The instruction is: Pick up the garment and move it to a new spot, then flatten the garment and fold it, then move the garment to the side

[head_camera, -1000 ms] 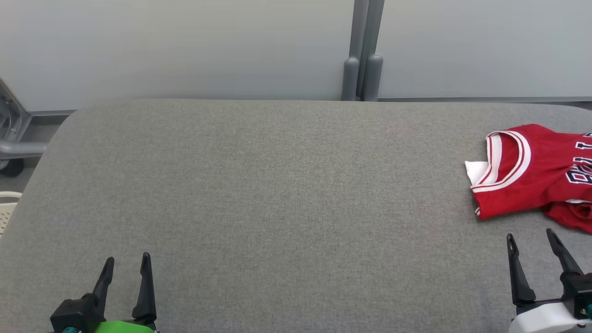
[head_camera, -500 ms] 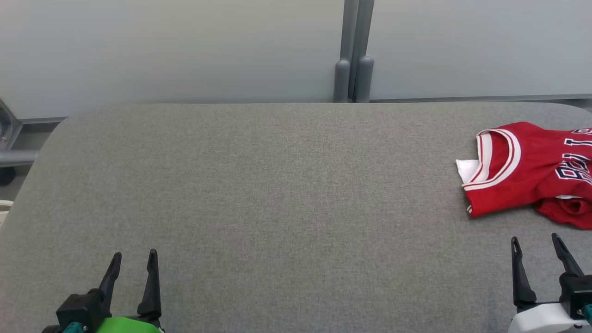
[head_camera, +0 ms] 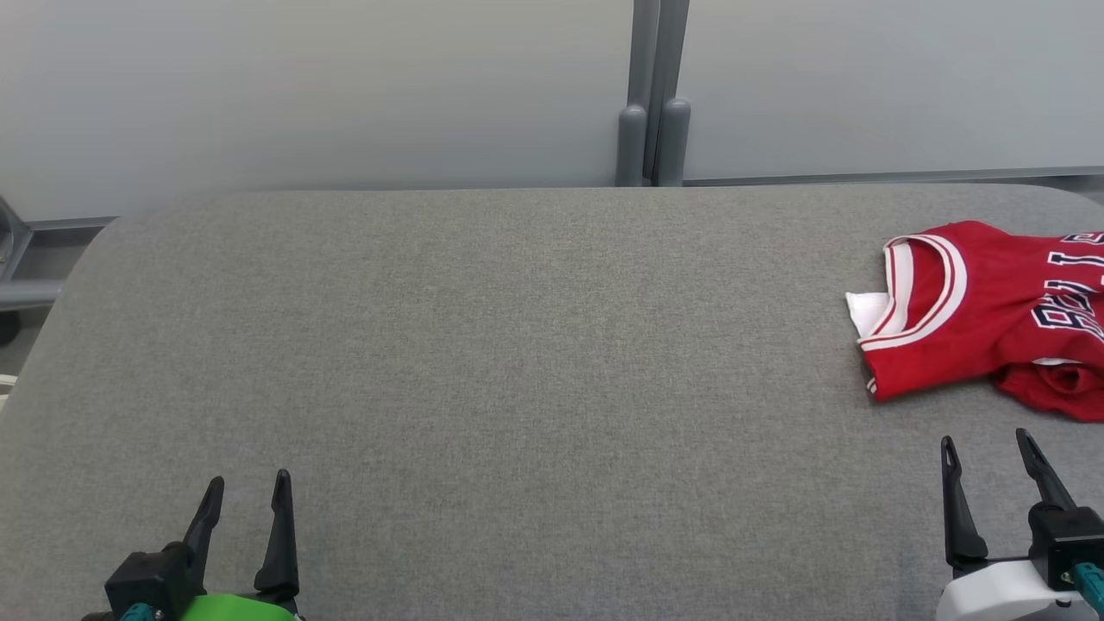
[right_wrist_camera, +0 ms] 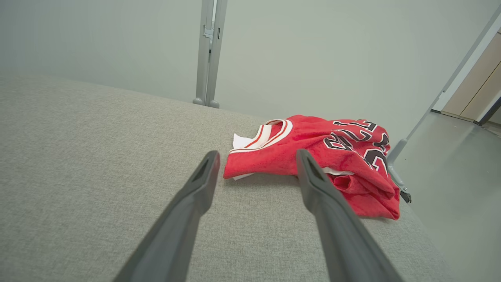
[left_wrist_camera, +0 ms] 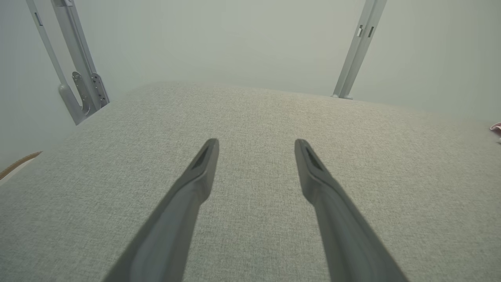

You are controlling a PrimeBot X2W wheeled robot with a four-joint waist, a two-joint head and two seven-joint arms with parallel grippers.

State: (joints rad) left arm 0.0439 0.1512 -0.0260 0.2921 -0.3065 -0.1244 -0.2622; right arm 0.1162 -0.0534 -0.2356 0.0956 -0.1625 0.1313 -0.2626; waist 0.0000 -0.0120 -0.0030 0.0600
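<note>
The garment (head_camera: 983, 319) is a red jersey with white trim and dark lettering, crumpled at the right end of the grey padded table (head_camera: 517, 362). It also lies just beyond the fingertips in the right wrist view, garment (right_wrist_camera: 313, 152). My right gripper (head_camera: 986, 444) stands open at the lower right, a short way in front of the jersey and not touching it; right gripper (right_wrist_camera: 254, 154). My left gripper (head_camera: 248, 481) is open over bare table at the lower left, far from the jersey; left gripper (left_wrist_camera: 256, 143). Nothing is held.
Pale wall panels with a grey upright post (head_camera: 651, 95) stand behind the table. A grey metal frame (left_wrist_camera: 78, 74) stands off the table's left corner. The jersey lies close to the table's right edge, with floor (right_wrist_camera: 450, 168) beyond it.
The whole head view has shifted, so the camera turned slightly right. Both grippers stay open and low in the picture; the jersey lies as before.
</note>
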